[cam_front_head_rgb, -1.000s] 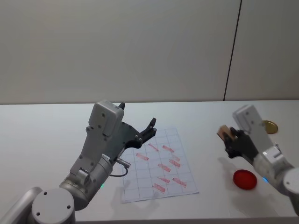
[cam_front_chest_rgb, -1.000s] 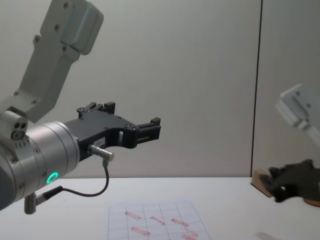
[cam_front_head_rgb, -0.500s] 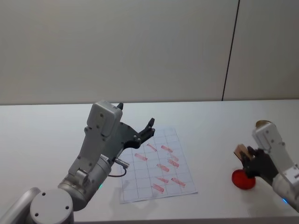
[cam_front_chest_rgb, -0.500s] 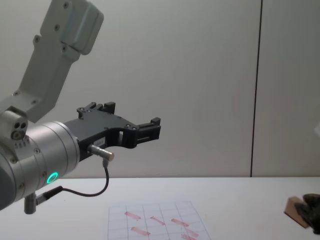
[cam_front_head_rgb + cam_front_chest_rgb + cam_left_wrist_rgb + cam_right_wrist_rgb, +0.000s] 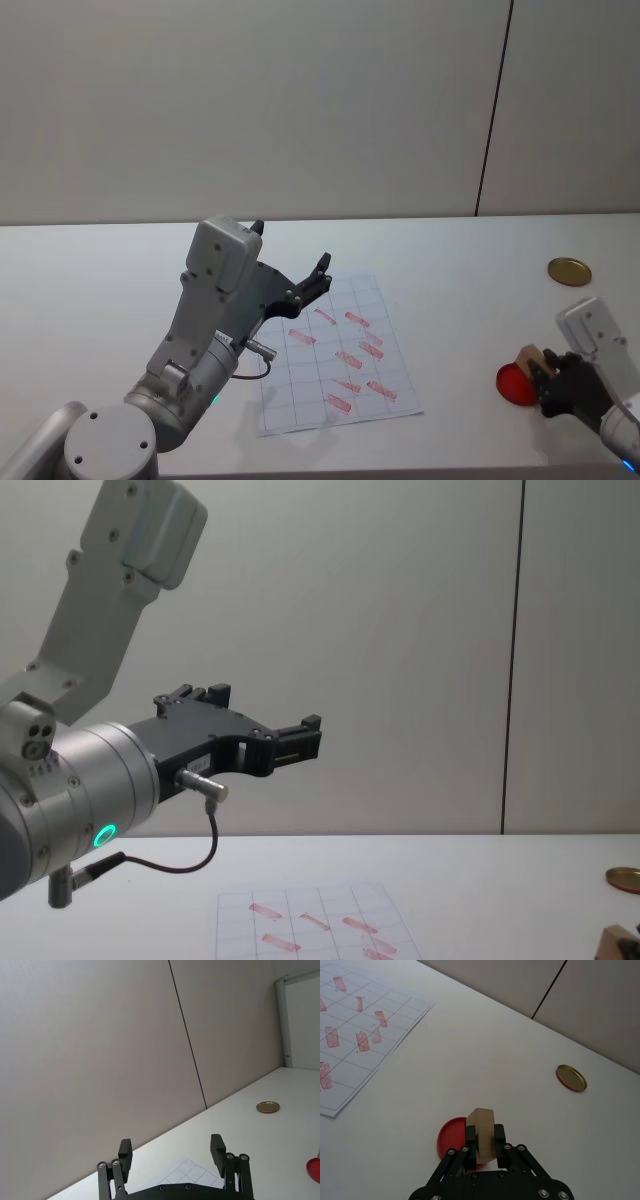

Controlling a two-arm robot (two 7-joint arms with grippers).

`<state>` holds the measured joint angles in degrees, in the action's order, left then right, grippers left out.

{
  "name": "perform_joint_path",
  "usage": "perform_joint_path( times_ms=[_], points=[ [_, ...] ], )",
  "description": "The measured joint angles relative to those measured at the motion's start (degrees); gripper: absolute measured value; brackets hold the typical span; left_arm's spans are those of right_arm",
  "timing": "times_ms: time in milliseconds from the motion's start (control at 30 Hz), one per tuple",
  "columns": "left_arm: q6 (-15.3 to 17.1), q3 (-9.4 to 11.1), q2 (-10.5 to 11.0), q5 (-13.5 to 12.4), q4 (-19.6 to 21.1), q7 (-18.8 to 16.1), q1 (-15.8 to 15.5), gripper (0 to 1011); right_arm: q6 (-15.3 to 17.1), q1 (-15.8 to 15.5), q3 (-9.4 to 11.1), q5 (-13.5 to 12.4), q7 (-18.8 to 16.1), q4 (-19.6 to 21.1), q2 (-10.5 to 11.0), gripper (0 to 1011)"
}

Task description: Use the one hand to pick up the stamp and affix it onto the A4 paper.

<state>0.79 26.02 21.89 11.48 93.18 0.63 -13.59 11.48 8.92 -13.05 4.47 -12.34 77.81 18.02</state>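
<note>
Wooden stamp (image 5: 481, 1136) sits pinched in our right claw (image 5: 484, 1140) over the red pad (image 5: 451, 1138); we set it down there, then let go. Left claw (image 5: 172, 1152) gapes wide, parked.

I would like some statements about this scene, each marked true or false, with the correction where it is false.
1. The right gripper holds the stamp. True.
2. The stamp is over the A4 paper. False: it is by the red round pad, to the right of the paper.
3. The left gripper is open and holds nothing. True.
4. The A4 paper has no marks on it. False: several reddish stamp marks lie in its grid squares.
5. The golden disc lies on the table, apart from the red round pad. True.
</note>
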Motion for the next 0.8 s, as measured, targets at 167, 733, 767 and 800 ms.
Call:
perform_joint_path(
  times_ms=[167,733,767,800],
  points=[
    [0.0,0.0,0.0,0.0,0.0,0.0,0.0,993,-0.3,-0.3,0.0,-0.4,-0.2,-0.5,0.1,204],
    [0.0,0.0,0.0,0.0,0.0,0.0,0.0,993,-1.7,-0.3,0.2,-1.1,0.2,-1.5,0.0,203],
    [0.0,0.0,0.0,0.0,0.0,0.0,0.0,993,-1.7,-0.2,0.3,-1.1,0.2,-1.5,0.0,204],
    [0.0,0.0,0.0,0.0,0.0,0.0,0.0,993,-1.8,-0.2,0.3,-1.1,0.3,-1.5,-0.1,204]
  ],
)
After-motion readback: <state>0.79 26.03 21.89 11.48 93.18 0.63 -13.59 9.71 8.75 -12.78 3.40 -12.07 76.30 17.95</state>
